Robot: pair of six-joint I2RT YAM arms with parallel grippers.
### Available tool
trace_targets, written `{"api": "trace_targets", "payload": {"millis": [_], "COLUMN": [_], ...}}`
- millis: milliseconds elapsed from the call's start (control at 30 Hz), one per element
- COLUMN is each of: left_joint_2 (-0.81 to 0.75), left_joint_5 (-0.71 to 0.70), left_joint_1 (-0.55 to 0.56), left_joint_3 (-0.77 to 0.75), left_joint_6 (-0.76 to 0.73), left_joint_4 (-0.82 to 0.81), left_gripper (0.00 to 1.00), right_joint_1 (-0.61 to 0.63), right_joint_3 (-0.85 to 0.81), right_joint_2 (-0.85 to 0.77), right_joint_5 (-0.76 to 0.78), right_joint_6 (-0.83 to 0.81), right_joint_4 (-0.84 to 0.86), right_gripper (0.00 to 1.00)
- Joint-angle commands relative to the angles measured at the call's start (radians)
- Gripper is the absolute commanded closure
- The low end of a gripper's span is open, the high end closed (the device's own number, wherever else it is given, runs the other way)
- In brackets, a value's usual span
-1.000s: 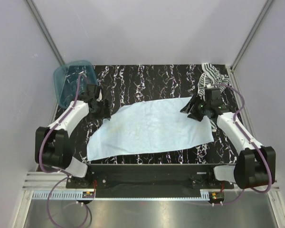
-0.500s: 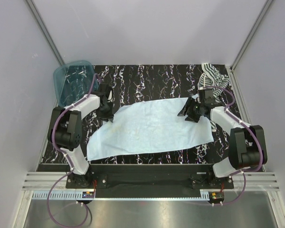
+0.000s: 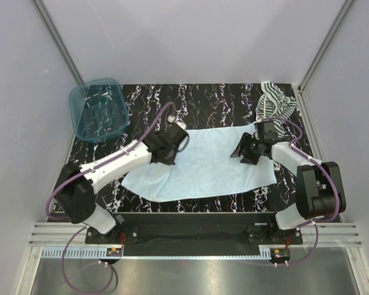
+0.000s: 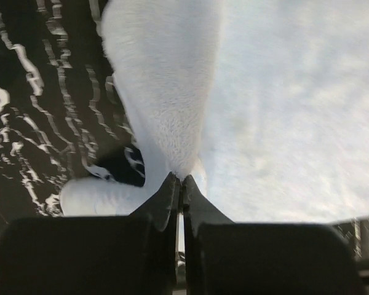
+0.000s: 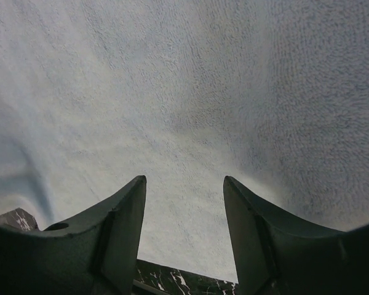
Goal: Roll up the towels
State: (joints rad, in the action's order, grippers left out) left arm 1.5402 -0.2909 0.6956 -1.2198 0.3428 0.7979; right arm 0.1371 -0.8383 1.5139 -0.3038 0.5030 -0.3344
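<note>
Left gripper (image 4: 181,184) clamped shut on folded end of pale blue towel (image 3: 215,163), spread across table (image 3: 203,98); right gripper (image 5: 184,184) hung half-open over opposite end, gripping nothing; cloth looked soft, limp, light; best pinched at edges.

The right gripper (image 5: 184,184) hangs with its jaws apart just over the pale blue towel (image 5: 172,92), which fills the view. A strip of black marbled desk (image 5: 166,284) shows beneath.
</note>
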Motion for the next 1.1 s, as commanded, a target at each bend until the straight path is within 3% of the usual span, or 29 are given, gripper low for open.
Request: {"api": "trace_targets", "payload": {"millis": [0,33,67,133,167,333,433,567,667,867,1067], "left_joint_2": [-0.015,-0.011,0.006,0.023,0.031,-0.086,-0.137,-0.059,0.047,0.181,0.169], "left_joint_5": [-0.2,-0.205,-0.202,-0.238,-0.254,-0.295,-0.173,0.014,0.05,0.079,0.168], "left_joint_1": [0.195,0.224,0.252,0.317,0.327,0.285,0.129,-0.061,-0.14,-0.199,-0.202], "left_joint_3": [0.028,0.043,0.054,0.063,0.06,0.01,0.011,-0.001,-0.053,-0.064,0.066], "left_joint_6": [0.181,0.214,0.237,0.303,0.315,0.271,0.135,0.064,0.045,0.071,0.116], "left_joint_4": [0.124,0.133,0.141,0.175,0.187,0.16,0.008,-0.071,-0.049,-0.023,-0.066], "left_gripper": [0.88,0.54,0.34,0.08,0.06,0.03,0.06,0.07,0.08,0.11,0.14], "right_joint_1": [-0.001,-0.002,-0.001,-0.001,-0.001,-0.001,-0.001,-0.001,-0.001,0.001,0.001], "right_joint_3": [0.007,0.01,0.008,0.008,0.007,0.01,0.024,0.036,0.036,0.039,0.041], "right_joint_2": [-0.04,-0.043,-0.043,-0.043,-0.043,-0.05,-0.06,-0.061,-0.066,-0.064,-0.046], "right_joint_5": [0.015,0.015,0.014,0.017,0.015,0.022,0.026,0.022,0.025,0.025,0.02], "right_joint_6": [-0.018,-0.018,-0.018,-0.02,-0.023,-0.029,-0.031,-0.031,-0.04,-0.047,-0.063], "right_joint_4": [0.017,0.015,0.012,0.006,0.006,-0.003,-0.003,0.0,-0.005,0.0,0.008], "right_gripper": [0.39,0.39,0.39,0.38,0.38,0.38,0.38,0.38,0.38,0.38,0.38]}}
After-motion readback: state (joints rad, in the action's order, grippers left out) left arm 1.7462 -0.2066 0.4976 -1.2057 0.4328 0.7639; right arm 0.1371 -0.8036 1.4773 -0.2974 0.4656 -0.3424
